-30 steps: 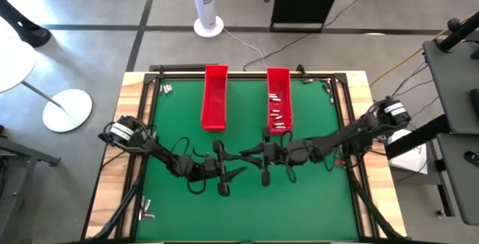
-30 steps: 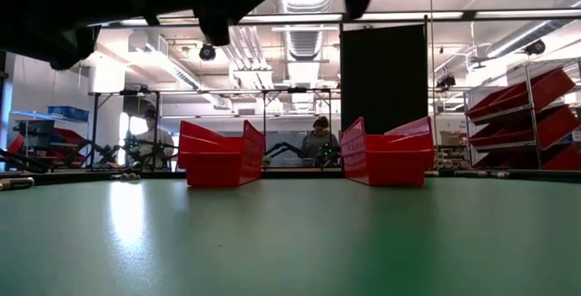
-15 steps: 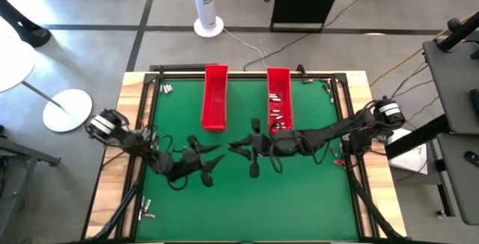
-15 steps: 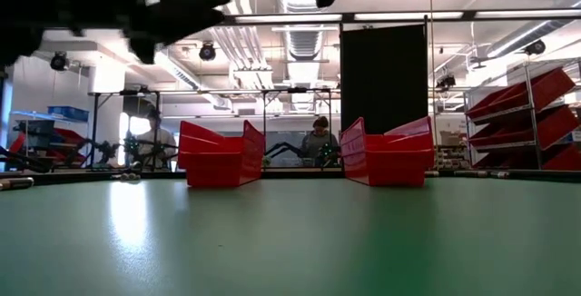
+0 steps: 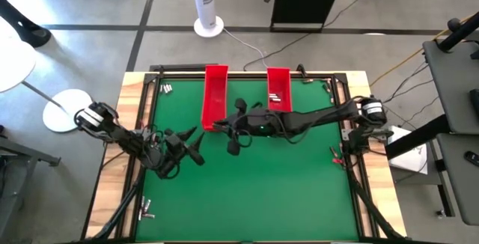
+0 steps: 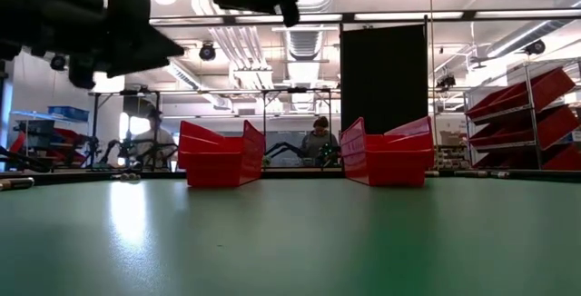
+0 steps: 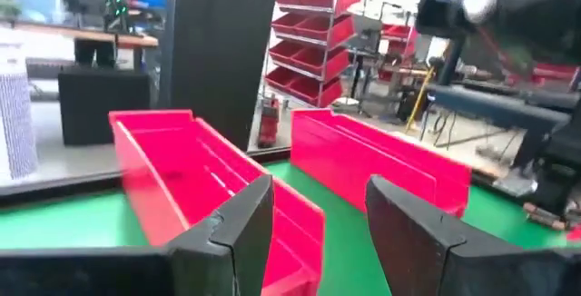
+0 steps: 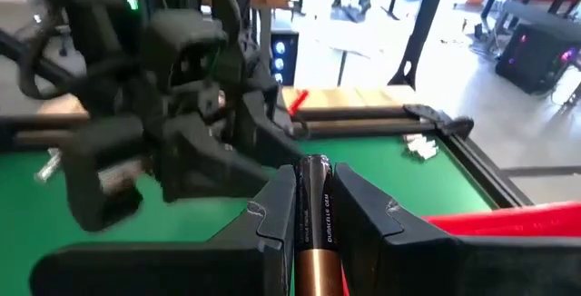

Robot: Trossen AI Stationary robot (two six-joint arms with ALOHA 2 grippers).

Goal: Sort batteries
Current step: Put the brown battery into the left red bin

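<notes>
Two long red trays stand at the far side of the green table, the left tray (image 5: pixel 215 94) and the right tray (image 5: pixel 278 94). Several small batteries (image 5: pixel 275 103) lie in the right tray. My right gripper (image 5: pixel 222 126) reaches across the table to the left tray's near end, shut on one dark battery (image 8: pixel 314 207). My left gripper (image 5: pixel 196 145) hovers open at the table's left, nothing between its fingers (image 7: pixel 238 232); in its wrist view both trays (image 7: pixel 182 173) lie ahead. My right gripper pinches the battery's dark barrel (image 8: pixel 314 196) between its two fingers (image 8: pixel 278 212). The battery lies along the fingers, its coppery end toward the wrist. The fingers come about level from the table's right. The battery is lifted clear of the table.
Loose batteries lie on the green table top at the far left corner (image 5: pixel 165 88), the near left corner (image 5: pixel 146 212) and the far right corner (image 5: pixel 328 87). My left arm (image 8: pixel 172 123) stands close in front of my right gripper. People sit in the room beyond the table (image 6: pixel 320 140).
My right gripper has gone toward the table's left and far edges and risen, carrying the battery from the table's middle to the left tray's near end. My left gripper has drawn back toward the table's left edge and swung round, staying open.
</notes>
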